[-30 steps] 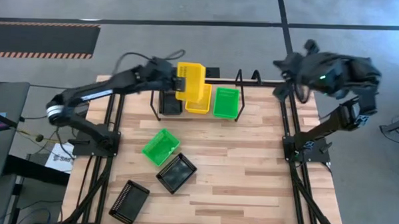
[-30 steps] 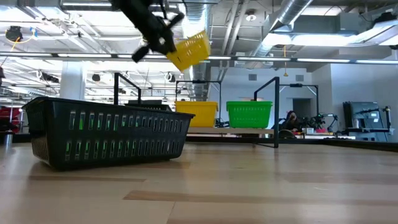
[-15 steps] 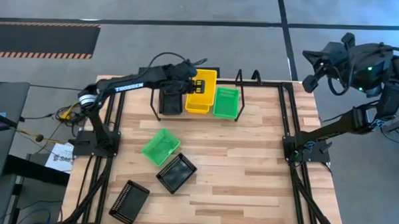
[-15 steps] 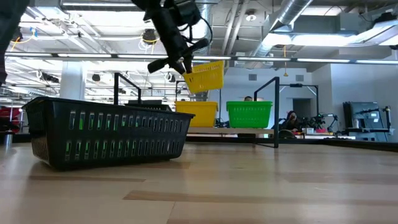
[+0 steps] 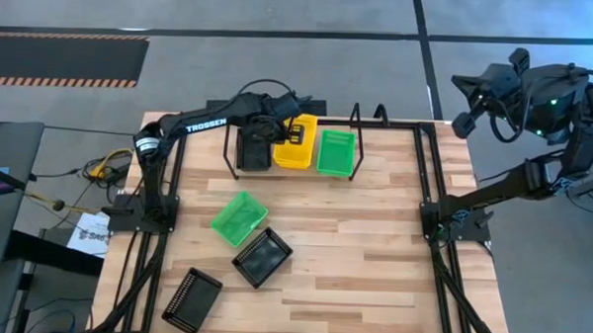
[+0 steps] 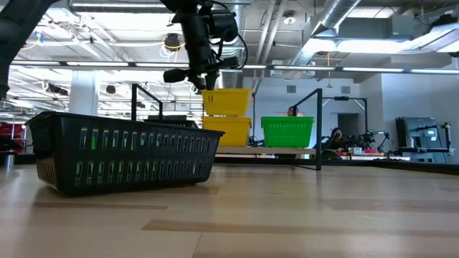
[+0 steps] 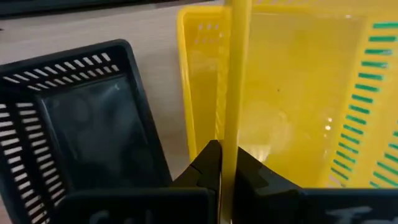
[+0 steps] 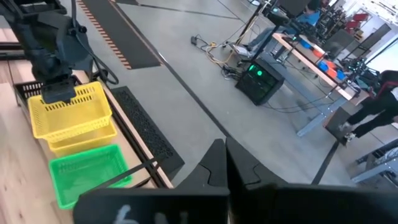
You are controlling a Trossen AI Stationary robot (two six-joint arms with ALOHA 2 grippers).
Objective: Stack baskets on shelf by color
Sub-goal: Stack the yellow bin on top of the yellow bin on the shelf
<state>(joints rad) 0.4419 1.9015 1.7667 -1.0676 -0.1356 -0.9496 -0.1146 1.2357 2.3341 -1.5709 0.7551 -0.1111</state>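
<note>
My left gripper (image 5: 285,131) is shut on a yellow basket (image 6: 226,102) and holds it level right over a second yellow basket (image 6: 226,131) in the middle of the shelf (image 5: 377,123); whether the two touch I cannot tell. On the shelf a black basket (image 5: 253,150) stands left of them and a green basket (image 5: 336,153) right. On the table rest a green basket (image 5: 238,219) and two black baskets (image 5: 262,256) (image 5: 191,299). My right gripper (image 5: 461,105), shut, hangs beyond the table's far right corner. My left gripper pinches the rim of the yellow basket's left side wall (image 7: 235,134), one finger inside the basket and one outside. The fingers come from above, slanting in from the table's left. The basket hangs level, open side up, over the lower yellow basket.
The larger black frame's posts (image 5: 427,181) stand along the table's left and right edges. In the low view a black basket (image 6: 122,161) fills the near left. Bare wood lies across the table's right half (image 5: 372,258).
My left gripper has carried the yellow basket down and toward the near edge, onto the spot over the shelf's yellow basket. The basket, tilted a second ago, now hangs level. My right arm has drawn back toward the right, away from the shelf.
</note>
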